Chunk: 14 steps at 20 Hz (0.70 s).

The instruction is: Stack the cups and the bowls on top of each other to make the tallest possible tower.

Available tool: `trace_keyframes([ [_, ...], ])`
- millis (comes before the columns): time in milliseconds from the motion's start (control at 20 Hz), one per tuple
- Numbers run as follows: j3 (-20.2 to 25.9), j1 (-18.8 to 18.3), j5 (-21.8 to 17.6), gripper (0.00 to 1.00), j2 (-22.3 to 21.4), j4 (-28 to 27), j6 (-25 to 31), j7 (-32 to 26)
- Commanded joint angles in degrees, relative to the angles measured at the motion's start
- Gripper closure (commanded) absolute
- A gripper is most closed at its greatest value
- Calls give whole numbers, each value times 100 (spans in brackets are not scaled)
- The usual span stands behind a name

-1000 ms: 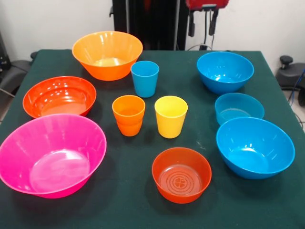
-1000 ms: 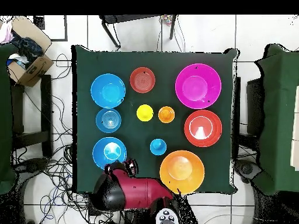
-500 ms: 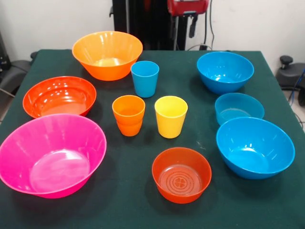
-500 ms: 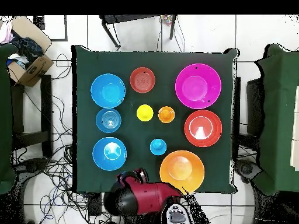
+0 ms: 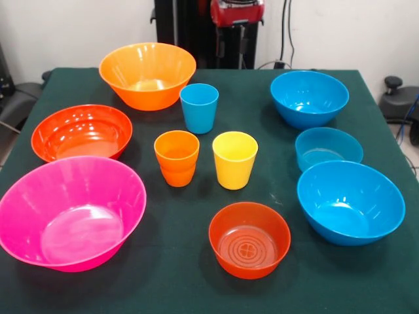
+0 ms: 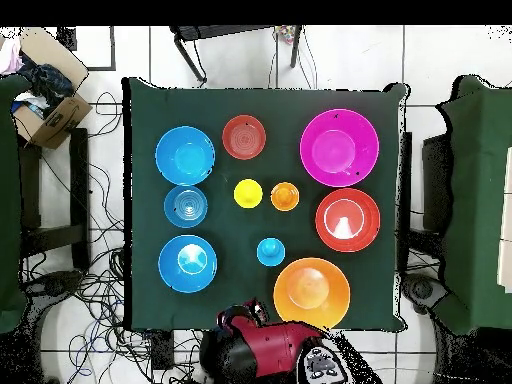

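All cups and bowls stand apart on the green table; nothing is stacked. The big orange bowl [image 5: 147,75] [image 6: 311,293] is at the back, left of centre, with the blue cup [image 5: 199,108] [image 6: 270,251] beside it. The orange cup [image 5: 177,158] and yellow cup [image 5: 234,159] stand mid-table. The big pink bowl [image 5: 69,212] and one red-orange bowl [image 5: 82,133] are on the left, the smaller red-orange bowl [image 5: 249,239] at the front. Two blue bowls [image 5: 309,98] [image 5: 350,201] flank the small shallow blue bowl [image 5: 328,149] on the right. My gripper [image 5: 232,46] [image 6: 243,315] hangs open and empty beyond the table's far edge.
The black pedestal [image 5: 196,33] stands behind the table. Black chairs [image 6: 55,200] stand at both sides of the table. A cardboard box [image 6: 45,85] sits on the floor at one corner, and cables [image 6: 100,300] lie near the robot's base.
The arm has swung sideways along the table's far edge, leftwards in the front view, from behind the far blue bowl towards the blue cup. The cups and bowls have not moved.
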Motion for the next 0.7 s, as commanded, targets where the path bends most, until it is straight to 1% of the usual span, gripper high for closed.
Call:
trace_keyframes([
  [50,499,-305,-568,0,350,-709,-4,266],
  [100,500,-368,-654,0,442,-795,-36,244],
  [250,338,-304,-800,0,755,-1036,-299,302],
  [350,306,-306,-951,0,862,-1159,-395,279],
  [450,364,-343,-1157,0,864,-1292,-360,181],
  [700,599,-527,-1476,0,745,-1451,-127,125],
])
